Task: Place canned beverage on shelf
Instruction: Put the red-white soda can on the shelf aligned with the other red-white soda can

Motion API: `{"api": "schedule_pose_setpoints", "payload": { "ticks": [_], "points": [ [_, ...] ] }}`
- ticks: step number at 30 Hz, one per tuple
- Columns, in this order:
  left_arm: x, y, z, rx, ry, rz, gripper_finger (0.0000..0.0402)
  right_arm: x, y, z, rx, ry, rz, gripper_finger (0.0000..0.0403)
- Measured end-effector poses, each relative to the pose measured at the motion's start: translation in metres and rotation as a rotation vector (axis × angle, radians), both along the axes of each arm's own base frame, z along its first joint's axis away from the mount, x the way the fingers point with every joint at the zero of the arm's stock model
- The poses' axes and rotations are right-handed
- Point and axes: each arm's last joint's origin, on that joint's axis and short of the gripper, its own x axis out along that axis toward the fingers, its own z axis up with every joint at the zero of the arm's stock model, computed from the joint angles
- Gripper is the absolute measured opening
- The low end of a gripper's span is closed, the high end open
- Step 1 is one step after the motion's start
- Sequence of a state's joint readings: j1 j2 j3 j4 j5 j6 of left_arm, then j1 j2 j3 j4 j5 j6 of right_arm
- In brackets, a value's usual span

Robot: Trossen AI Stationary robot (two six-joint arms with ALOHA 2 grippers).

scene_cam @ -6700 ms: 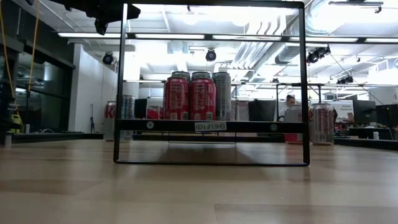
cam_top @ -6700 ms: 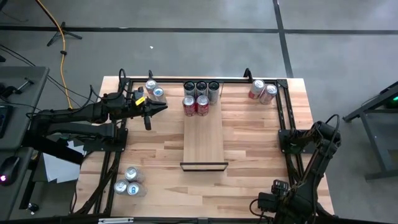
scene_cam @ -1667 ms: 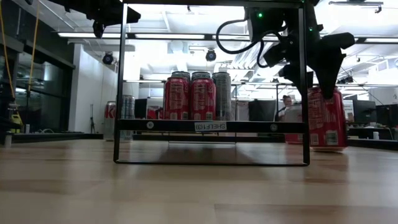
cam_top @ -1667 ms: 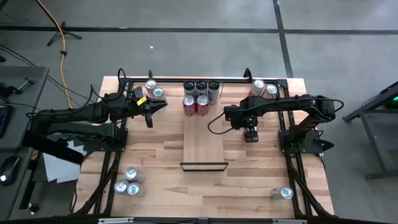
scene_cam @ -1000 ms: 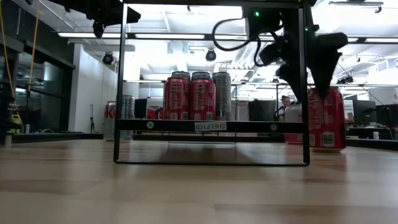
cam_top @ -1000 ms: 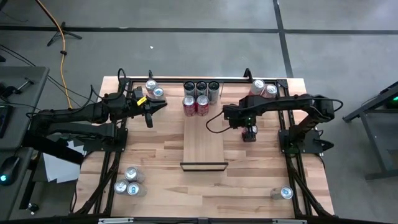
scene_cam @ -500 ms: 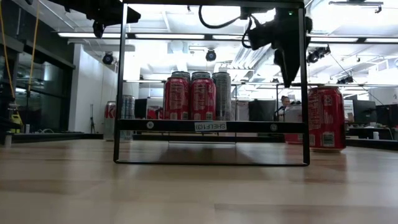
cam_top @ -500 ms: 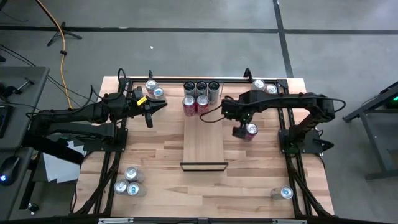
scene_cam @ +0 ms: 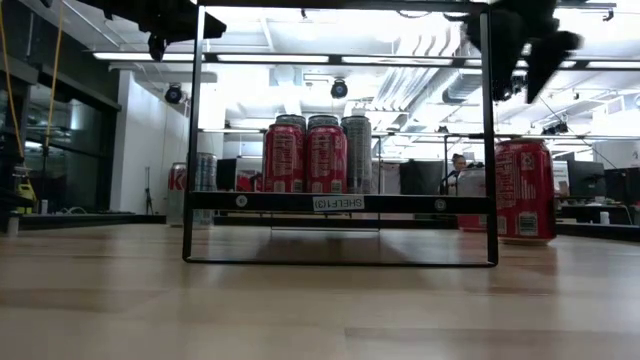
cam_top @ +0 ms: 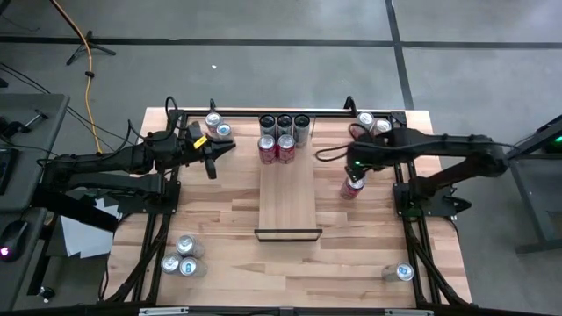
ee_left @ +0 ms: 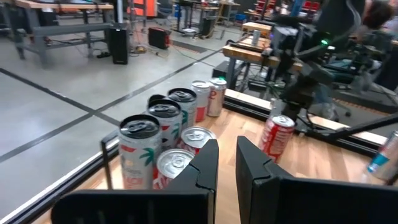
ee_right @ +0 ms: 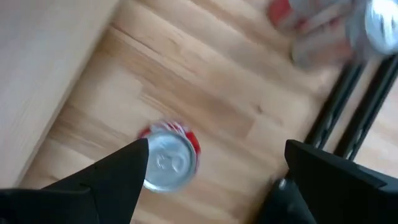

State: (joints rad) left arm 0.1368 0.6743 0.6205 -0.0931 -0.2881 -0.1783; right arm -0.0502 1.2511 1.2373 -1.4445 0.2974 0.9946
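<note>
Jaws wide apart on the right gripper (ee_right: 208, 180), hanging over a red soda can (cam_top: 351, 185) but gripping nothing.

That can stands upright on the desk (cam_top: 219, 219) just beside the shelf (cam_top: 288, 197), not on it. I'd guess it's full-ish and heavy for its size, with a thin wall that dents and slick paint, so squeeze mid-body across the round sides, gently. Left gripper (cam_top: 230, 150) is pressed together, parked above the desk's far left by two silver cans (cam_top: 216, 126).

Yellow cable (cam_top: 81, 42) on grey floor (cam_top: 281, 79); person (scene_cam: 462, 163) behind.
</note>
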Motion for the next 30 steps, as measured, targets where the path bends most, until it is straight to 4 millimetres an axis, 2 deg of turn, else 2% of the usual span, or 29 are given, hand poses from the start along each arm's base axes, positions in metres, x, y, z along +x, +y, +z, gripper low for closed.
{"api": "schedule_pose_setpoints", "payload": {
  "ticks": [4,11,17,30],
  "points": [
    [-0.001,0.001,0.000,0.005,0.001,0.039,0.0003,-0.015,0.004,-0.015,0.156,-0.060,-0.103,0.0362],
    [-0.001,0.001,0.000,0.006,0.000,0.040,0.0003,-0.015,0.002,-0.026,0.238,-0.217,-0.296,0.0362],
    [-0.001,0.001,0.000,0.006,0.000,0.040,0.0003,-0.006,0.001,-0.042,0.250,-0.207,-0.419,0.0362],
    [-0.001,0.001,0.000,0.027,0.011,0.036,0.0003,0.026,-0.001,-0.071,0.210,-0.112,-0.419,0.0362]
  ]
}}
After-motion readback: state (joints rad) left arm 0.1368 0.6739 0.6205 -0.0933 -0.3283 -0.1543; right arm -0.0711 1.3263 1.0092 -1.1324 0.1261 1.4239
